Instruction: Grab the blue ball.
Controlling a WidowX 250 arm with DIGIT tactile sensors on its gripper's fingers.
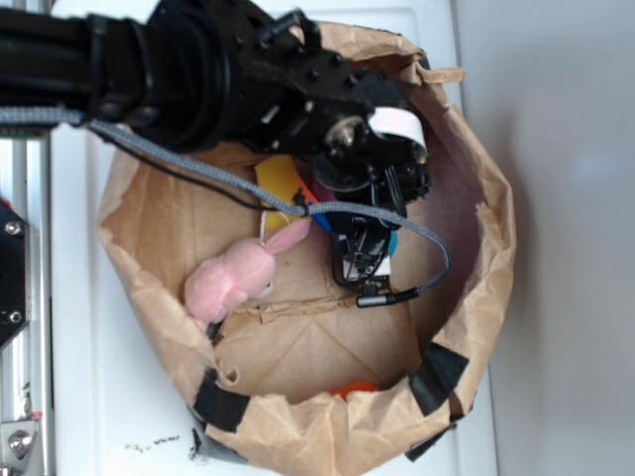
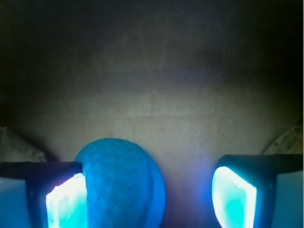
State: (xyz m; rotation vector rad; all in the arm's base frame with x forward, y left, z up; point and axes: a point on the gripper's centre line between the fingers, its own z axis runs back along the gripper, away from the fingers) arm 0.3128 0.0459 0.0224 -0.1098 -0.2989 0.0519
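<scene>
reaching into a paper bag for the blue ball

from left to right in the exterior view: a pink plush bunny (image 1: pixel 236 280) lies on the floor of a crumpled brown paper bag (image 1: pixel 476 297), a yellow sponge wedge (image 1: pixel 276 181) sits behind it, and the black tool (image 1: pixel 365 260) hangs low in the bag's right half, likely lowered to straddle the ball.

in the wrist view, the blue ball (image 2: pixel 124 183) rests on the bag floor, touching the left finger pad (image 2: pixel 66 202). a clear gap separates it from the right pad (image 2: pixel 233 195), so the tool is spread wide and grips nothing yet. the ball sits off centre, toward the left pad. being round, it has no long axis and points no particular way.
</scene>
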